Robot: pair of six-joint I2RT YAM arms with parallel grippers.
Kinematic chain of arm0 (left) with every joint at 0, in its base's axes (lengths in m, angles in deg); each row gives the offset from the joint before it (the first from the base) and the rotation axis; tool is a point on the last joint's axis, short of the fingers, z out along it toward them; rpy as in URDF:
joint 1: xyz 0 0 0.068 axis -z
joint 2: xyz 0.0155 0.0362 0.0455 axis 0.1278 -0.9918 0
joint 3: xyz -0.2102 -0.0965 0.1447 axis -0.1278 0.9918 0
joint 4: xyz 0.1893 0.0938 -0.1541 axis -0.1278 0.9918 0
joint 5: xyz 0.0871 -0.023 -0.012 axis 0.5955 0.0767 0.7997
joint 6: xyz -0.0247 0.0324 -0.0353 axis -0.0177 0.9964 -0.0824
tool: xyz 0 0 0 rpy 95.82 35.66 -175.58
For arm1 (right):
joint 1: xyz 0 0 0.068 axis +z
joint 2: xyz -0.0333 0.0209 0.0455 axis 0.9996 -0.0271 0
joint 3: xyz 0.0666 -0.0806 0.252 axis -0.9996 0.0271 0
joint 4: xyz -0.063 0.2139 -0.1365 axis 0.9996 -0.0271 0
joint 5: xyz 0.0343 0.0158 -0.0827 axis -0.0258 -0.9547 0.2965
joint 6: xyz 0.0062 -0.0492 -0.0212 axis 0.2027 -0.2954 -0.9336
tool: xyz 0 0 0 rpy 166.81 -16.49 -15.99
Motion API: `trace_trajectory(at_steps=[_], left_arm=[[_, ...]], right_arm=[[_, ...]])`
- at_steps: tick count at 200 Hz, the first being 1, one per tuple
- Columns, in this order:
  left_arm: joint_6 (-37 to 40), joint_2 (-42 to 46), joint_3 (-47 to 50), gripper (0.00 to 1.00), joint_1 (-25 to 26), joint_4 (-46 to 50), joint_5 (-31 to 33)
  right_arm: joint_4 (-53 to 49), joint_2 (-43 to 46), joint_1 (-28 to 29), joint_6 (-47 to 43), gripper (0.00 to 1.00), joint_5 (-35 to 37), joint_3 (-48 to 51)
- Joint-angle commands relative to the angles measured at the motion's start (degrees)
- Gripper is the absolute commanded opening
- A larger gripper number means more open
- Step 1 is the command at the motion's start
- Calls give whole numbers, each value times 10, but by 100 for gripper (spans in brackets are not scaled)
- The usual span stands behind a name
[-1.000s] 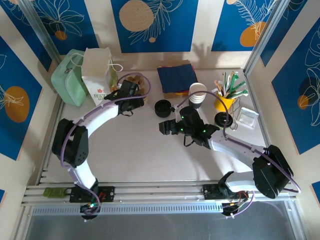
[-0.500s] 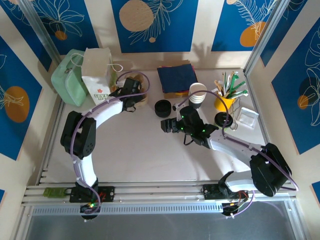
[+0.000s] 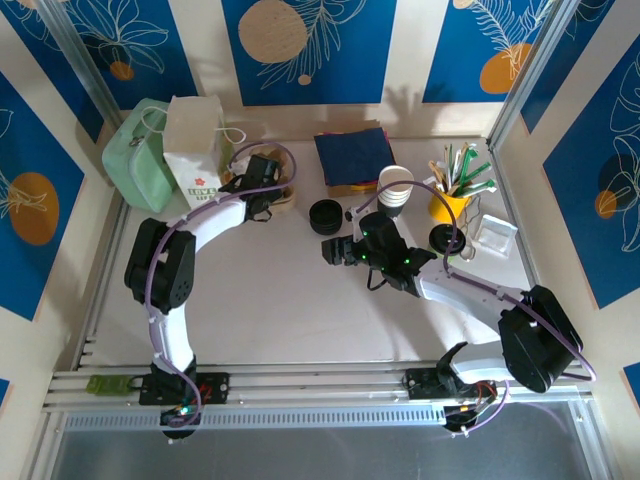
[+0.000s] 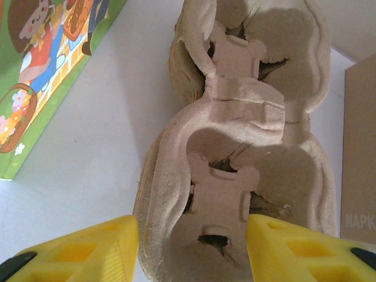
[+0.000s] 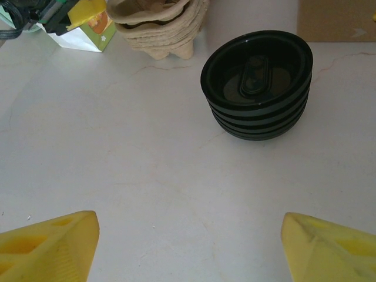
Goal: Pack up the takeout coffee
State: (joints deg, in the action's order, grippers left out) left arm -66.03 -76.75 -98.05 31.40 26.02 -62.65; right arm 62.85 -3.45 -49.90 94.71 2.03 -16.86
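Note:
The takeout coffee [image 3: 443,238], seen as a round black lid, stands right of centre, behind my right arm. My left gripper [image 3: 262,180] is down over a stack of brown pulp cup carriers [image 3: 288,195]. In the left wrist view the left yellow finger is at the top carrier's [image 4: 235,176] left edge and the right one over its near cup well. My left gripper [image 4: 192,249] is open, with the left finger just outside the carrier's wall. My right gripper [image 3: 332,250] hangs open over bare table, and in its wrist view my right gripper [image 5: 188,247] points at a stack of black lids [image 5: 257,82].
The lid stack [image 3: 325,215] sits mid-table, with lidless cups [image 3: 395,190] behind it. A white printed paper bag [image 3: 195,150] and a green bag [image 3: 140,155] stand back left. Navy napkins [image 3: 352,155], a yellow utensil cup [image 3: 452,205] and a clear box [image 3: 495,235] lie at the back and right.
My left arm has reached further back over the carrier stack and its fingers have drawn closer together. The right arm has barely moved.

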Motion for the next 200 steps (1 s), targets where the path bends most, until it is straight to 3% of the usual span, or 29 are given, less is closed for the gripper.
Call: trace_trajectory(at_steps=[1, 92, 200], left_arm=[[-17, -4, 13, 51, -8, -28, -9], [-31, -8, 32, 52, -14, -46, -24], [-36, -1, 44, 33, -18, -74, -35]], right_arm=[[-8, -11, -2, -2, 81, 0, -16], [-13, -14, -1, -4, 81, 3, -19], [-24, -27, -1, 0, 81, 7, -28]])
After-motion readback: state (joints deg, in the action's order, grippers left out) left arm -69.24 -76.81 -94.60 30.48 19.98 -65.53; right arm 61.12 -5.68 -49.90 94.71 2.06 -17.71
